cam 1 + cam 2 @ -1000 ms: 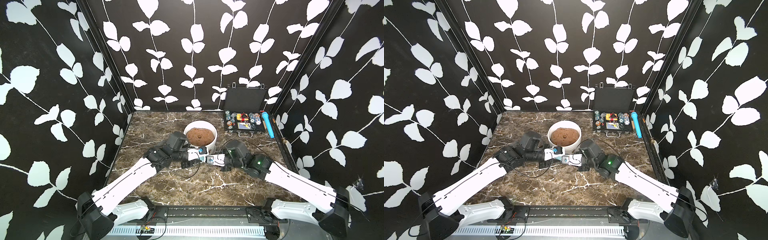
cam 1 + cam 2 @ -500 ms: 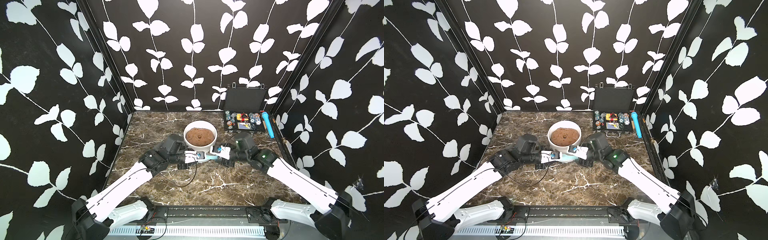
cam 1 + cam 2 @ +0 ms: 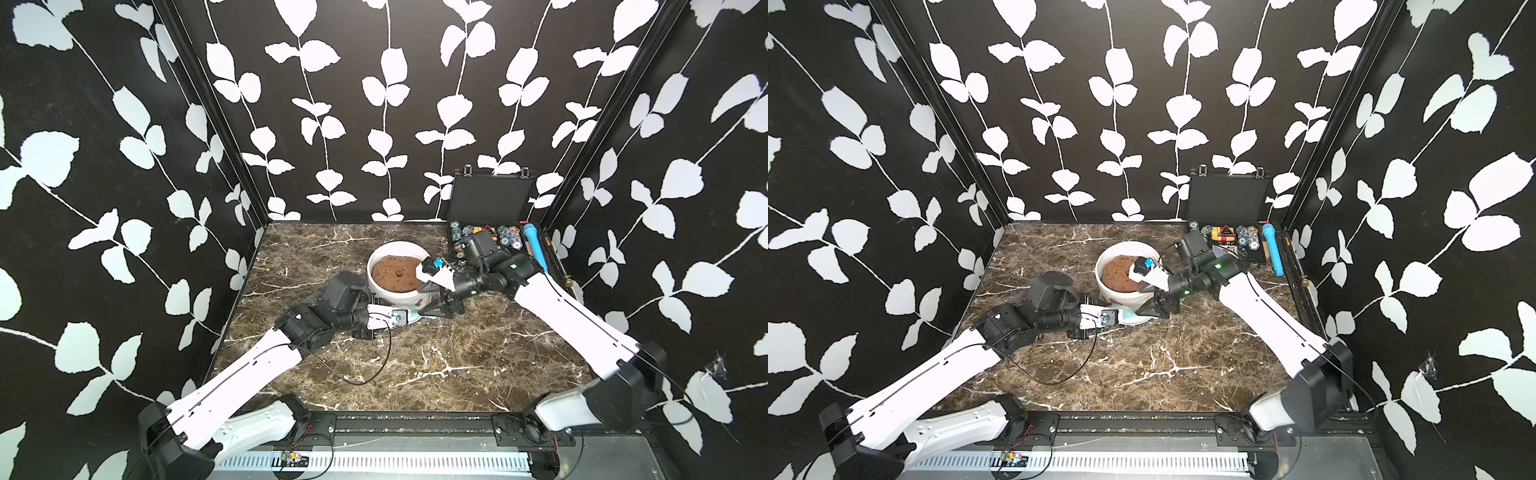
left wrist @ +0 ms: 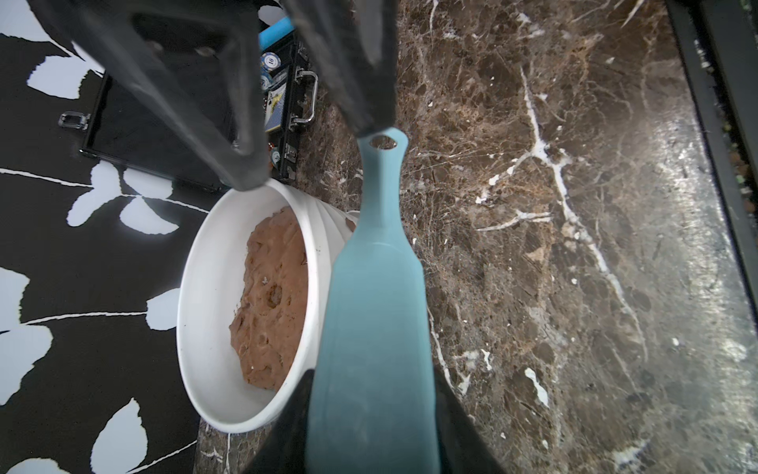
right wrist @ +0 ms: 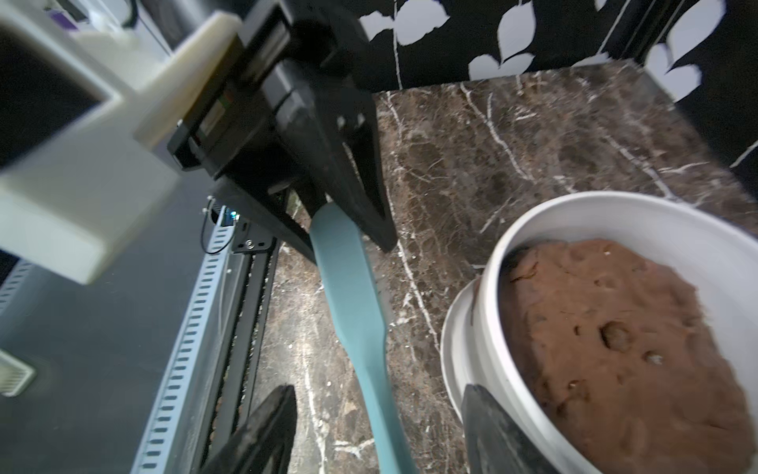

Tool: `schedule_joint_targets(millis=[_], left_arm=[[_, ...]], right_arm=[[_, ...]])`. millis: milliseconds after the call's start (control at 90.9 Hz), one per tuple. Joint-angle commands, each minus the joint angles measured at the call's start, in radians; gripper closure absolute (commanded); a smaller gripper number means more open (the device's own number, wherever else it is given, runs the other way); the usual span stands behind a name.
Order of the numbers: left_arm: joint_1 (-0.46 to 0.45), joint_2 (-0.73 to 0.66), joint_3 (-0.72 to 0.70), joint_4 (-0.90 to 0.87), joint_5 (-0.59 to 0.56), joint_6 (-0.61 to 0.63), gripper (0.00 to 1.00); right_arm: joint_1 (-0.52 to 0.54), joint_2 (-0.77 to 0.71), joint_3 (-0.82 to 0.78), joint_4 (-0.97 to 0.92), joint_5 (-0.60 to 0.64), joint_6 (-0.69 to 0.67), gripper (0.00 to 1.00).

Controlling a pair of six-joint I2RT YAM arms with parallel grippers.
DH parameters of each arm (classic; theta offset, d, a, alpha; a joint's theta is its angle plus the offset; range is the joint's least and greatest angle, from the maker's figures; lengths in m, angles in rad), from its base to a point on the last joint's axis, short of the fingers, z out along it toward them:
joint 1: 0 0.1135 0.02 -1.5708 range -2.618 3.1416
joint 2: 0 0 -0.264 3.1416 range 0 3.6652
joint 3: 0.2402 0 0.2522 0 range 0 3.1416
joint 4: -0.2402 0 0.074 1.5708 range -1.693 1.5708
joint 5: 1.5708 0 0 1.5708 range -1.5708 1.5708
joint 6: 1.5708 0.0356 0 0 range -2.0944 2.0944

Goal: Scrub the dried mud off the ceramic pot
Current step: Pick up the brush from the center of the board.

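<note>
clamping teal handle (image 4: 373, 307), left gripper (image 5: 344, 234) lies by ceramic pot (image 3: 395, 297); right gripper (image 5: 379, 398) released.

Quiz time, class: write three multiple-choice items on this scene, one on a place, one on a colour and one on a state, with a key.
1. The case stands at the table's:
A) front left B) back right C) centre

2. The tool in the left gripper is:
A) teal B) red C) yellow

3. The right gripper is:
A) shut on the tool B) out of view C) open

Key:
1 B: both top views show it in the far corner on the right arm's side, behind the pot.
2 A: it shows teal in both wrist views.
3 C: its jaws stand apart on either side of the tool.
</note>
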State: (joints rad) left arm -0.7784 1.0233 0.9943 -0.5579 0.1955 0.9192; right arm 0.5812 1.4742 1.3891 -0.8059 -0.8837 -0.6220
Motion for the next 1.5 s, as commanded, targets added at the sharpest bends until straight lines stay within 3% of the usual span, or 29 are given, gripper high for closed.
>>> schedule_joint_targets(millis=[0, 495, 737, 935, 990, 1100, 1155, 1199, 1265, 1485], left_arm=[[-0.005, -0.037, -0.015, 0.054, -0.025, 0.025, 0.80], [-0.031, -0.047, -0.009, 0.060, -0.008, 0.055, 0.79], [-0.032, -0.041, -0.017, 0.131, -0.065, 0.062, 0.80], [-0.032, -0.019, -0.025, 0.118, -0.079, 0.075, 0.78], [-0.033, -0.015, -0.027, 0.109, -0.088, 0.076, 0.74], [-0.033, -0.013, -0.028, 0.101, -0.096, 0.063, 0.63], [-0.032, -0.014, -0.028, 0.100, -0.098, 0.051, 0.52], [-0.032, -0.013, -0.025, 0.100, -0.104, 0.031, 0.37], [-0.031, -0.008, -0.019, 0.096, -0.133, -0.036, 0.25], [0.038, -0.007, 0.027, 0.023, -0.114, -0.444, 0.21]], right_arm=[[0.010, 0.013, 0.018, -0.119, -0.053, -0.050, 0.35], [0.012, 0.097, 0.051, -0.109, -0.027, -0.061, 0.42], [0.023, 0.159, 0.065, -0.197, -0.087, -0.121, 0.64], [0.022, 0.134, 0.058, -0.178, -0.091, -0.113, 0.93], [0.022, 0.134, 0.057, -0.174, -0.091, -0.112, 1.00], [0.024, 0.090, 0.035, -0.153, -0.077, -0.101, 1.00], [0.023, 0.074, 0.021, -0.139, -0.062, -0.092, 1.00], [0.023, 0.056, 0.006, -0.125, -0.038, -0.080, 1.00], [0.024, 0.017, -0.022, -0.094, 0.040, -0.063, 1.00], [0.019, -0.151, -0.239, 0.084, 0.317, 0.014, 1.00]])
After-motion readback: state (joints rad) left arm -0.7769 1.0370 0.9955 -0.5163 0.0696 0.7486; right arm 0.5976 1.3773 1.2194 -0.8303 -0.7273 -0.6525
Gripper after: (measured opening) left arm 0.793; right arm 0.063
